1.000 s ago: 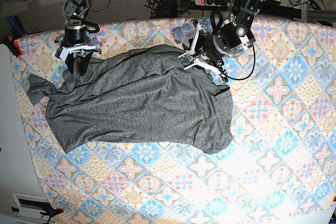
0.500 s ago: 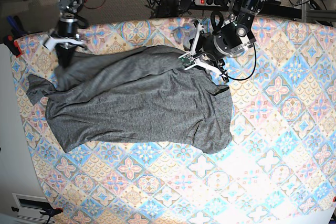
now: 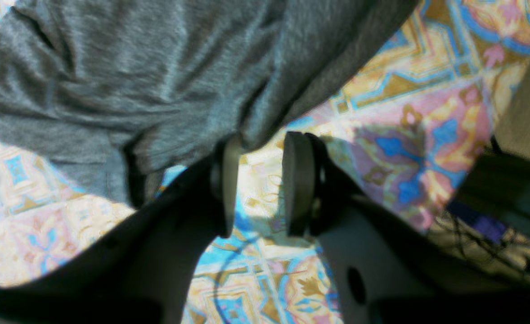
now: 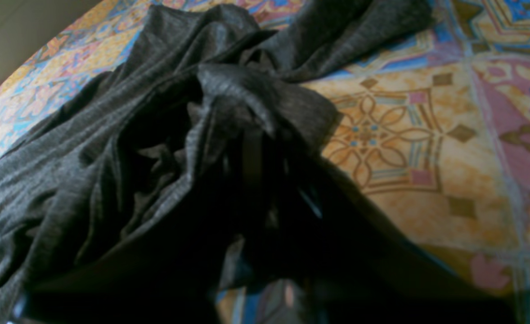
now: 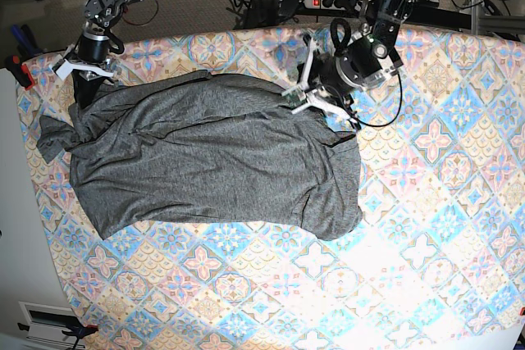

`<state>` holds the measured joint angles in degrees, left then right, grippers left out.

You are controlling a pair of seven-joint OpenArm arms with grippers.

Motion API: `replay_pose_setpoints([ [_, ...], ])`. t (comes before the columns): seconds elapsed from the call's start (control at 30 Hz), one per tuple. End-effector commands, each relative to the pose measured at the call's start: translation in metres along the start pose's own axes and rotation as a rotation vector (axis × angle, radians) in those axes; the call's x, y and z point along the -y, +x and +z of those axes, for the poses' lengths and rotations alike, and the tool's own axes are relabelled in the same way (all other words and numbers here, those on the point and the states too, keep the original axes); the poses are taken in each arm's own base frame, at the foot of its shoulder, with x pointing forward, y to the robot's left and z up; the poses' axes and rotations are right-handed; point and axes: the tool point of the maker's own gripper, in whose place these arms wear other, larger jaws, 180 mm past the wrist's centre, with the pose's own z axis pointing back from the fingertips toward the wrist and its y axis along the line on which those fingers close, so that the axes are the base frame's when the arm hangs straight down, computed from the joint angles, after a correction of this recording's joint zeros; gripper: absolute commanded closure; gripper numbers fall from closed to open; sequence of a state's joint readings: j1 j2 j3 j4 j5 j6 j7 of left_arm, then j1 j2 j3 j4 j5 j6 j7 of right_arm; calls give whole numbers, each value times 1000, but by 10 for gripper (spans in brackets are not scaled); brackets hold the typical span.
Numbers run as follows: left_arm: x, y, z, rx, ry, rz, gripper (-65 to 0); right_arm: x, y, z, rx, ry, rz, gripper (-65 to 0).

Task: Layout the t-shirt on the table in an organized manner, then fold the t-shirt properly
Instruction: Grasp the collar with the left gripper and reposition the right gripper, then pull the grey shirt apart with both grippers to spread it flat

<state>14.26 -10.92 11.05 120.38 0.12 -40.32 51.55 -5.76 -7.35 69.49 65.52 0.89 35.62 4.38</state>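
Now the grey t-shirt (image 5: 213, 157) lies spread but wrinkly on the patterned table (image 5: 426, 202), toward its far left part. The right end effector (image 5: 82, 79) is squeezed tight on a bunched corner of the shirt at the far left edge, most likely so it can pull that side out flat. The left end effector (image 3: 256, 184) sits at the shirt's other top edge with its two fingers (image 3: 297, 182) partly apart and no cloth between them, so it does not hold the cloth.
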Motion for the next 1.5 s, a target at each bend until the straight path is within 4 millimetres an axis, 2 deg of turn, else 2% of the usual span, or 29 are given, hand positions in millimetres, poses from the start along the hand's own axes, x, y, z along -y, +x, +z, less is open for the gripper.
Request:
replay_pose_setpoints([
  [0.0,-6,32,2,105,23,13,-169,22,2,1,-26,-74,44,0],
  [0.13,-8,78,-1,239,33,58,-176,19,-4,-1,-66,-63,105,0],
  [0.23,-11,88,-5,245,36,76,-176,19,-8,-1,-86,-61,127,0],
  [0.3,-11,81,-7,214,35,74,-176,19,-8,-1,-86,-61,127,0],
  [0.4,-17,47,-6,85,46,26,-194,19,-8,-1,-87,-61,128,0],
  [0.5,-26,14,-2,-36,61,-24,-312,18,-8,-1,-86,-60,128,0],
  [0.57,-29,1,1,-87,65,-43,-398,18,-8,-1,-86,-60,128,0],
  [0.63,-32,-7,2,-132,70,-54,-436,18,-8,-1,-87,-60,129,0],
  [0.73,-31,-5,-2,-178,52,-140,-418,18,-8,-1,-87,-60,129,0],
  [0.83,-18,0,-16,-194,-5,-207,-403,18,-8,-1,-88,-60,130,0],
  [1.0,-2,-6,-43,-242,-94,-251,-399,18,-8,-1,-88,-60,130,0],
  [1.07,8,-7,-49,-248,-125,-264,-399,18,-8,-1,-88,-60,130,0],
  [1.2,25,4,-62,-214,-171,-248,-399,18,-8,-1,-88,-60,130,0],
  [1.33,43,-4,-81,-191,-245,-206,-392,18,-8,-1,-88,-60,130,0],
  [1.4,51,-1,-85,-173,-266,-188,-344,18,-8,-1,-88,-60,130,0],
  [1.47,56,0,-85,-168,-273,-178,-240,18,-8,-1,-88,-60,130,0],
])
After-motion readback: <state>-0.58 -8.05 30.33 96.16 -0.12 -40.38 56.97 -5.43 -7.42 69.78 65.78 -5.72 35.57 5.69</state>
